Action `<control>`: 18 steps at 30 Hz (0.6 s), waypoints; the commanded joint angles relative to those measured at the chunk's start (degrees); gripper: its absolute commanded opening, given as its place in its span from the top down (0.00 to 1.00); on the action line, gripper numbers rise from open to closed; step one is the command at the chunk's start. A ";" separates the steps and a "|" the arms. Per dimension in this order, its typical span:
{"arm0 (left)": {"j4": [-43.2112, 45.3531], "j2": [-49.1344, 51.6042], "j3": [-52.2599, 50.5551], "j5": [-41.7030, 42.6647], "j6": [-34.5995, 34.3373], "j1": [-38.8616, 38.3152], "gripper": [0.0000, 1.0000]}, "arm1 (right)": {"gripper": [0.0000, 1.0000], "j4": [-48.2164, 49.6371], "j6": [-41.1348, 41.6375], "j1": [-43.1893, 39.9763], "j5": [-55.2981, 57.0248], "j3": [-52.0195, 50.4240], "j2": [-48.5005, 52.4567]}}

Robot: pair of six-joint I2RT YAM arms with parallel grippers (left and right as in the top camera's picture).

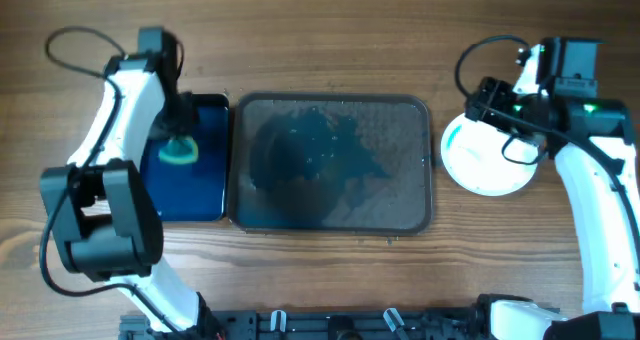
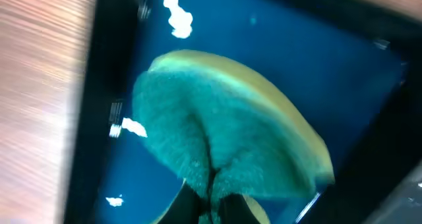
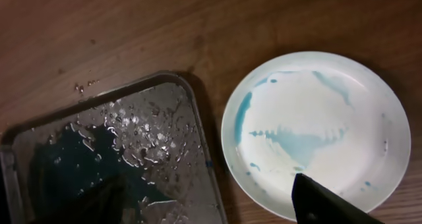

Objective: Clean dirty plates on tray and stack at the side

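A white plate (image 1: 487, 160) with blue-teal smears lies on the wooden table, right of the dark grey tray (image 1: 405, 215). Only this one plate face shows; I cannot tell whether other plates lie under it. The tray holds no plate and is wet with blue-teal smears. My right gripper (image 1: 488, 102) hovers over the plate's far edge. In the right wrist view the gripper (image 3: 211, 207) is open, one finger over the plate (image 3: 316, 132), the other over the tray (image 3: 165, 112). My left gripper (image 1: 178, 130) is shut on a teal and yellow sponge (image 1: 180, 152), which also shows in the left wrist view (image 2: 224, 132).
A narrower glossy blue tray (image 1: 205, 195) lies left of the grey tray; the sponge is over it, as the left wrist view (image 2: 316, 66) shows. Water drops lie on the table by the grey tray's corner (image 3: 82, 87). Cables loop near both arms.
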 commanded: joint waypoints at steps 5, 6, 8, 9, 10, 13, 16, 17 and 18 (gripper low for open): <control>-0.90 -0.20 -3.78 10.27 5.11 2.84 0.00 | 0.01 -0.92 -0.70 1.11 3.32 0.70 0.20; -4.26 -0.44 -0.02 10.51 4.74 2.80 0.00 | 0.00 -1.53 -0.68 1.11 3.30 0.98 0.20; -9.68 -2.93 9.38 11.08 4.50 2.54 0.00 | 0.00 -3.58 -0.98 1.11 3.28 3.41 0.20; -10.47 -5.55 13.11 11.08 3.13 2.51 0.00 | 0.01 -5.44 -3.85 1.16 3.08 6.23 0.20; -9.35 -8.76 14.43 11.06 1.64 2.60 0.00 | 0.01 -8.07 -6.12 1.27 3.08 9.92 -0.02; -6.88 -13.60 14.40 11.63 1.51 2.58 0.00 | 0.01 -15.23 -9.31 1.27 2.80 19.50 -0.24; -5.86 -13.79 14.38 11.74 1.53 2.58 0.00 | 0.00 -22.03 -11.69 1.22 1.42 30.45 -2.08; -5.86 -13.79 14.38 11.74 1.53 2.58 0.00 | 0.00 -23.98 -11.72 1.03 1.60 33.03 -3.63; -5.86 -13.79 14.38 11.74 1.53 2.58 0.00 | 0.00 -24.17 -11.47 1.05 1.51 33.31 -5.01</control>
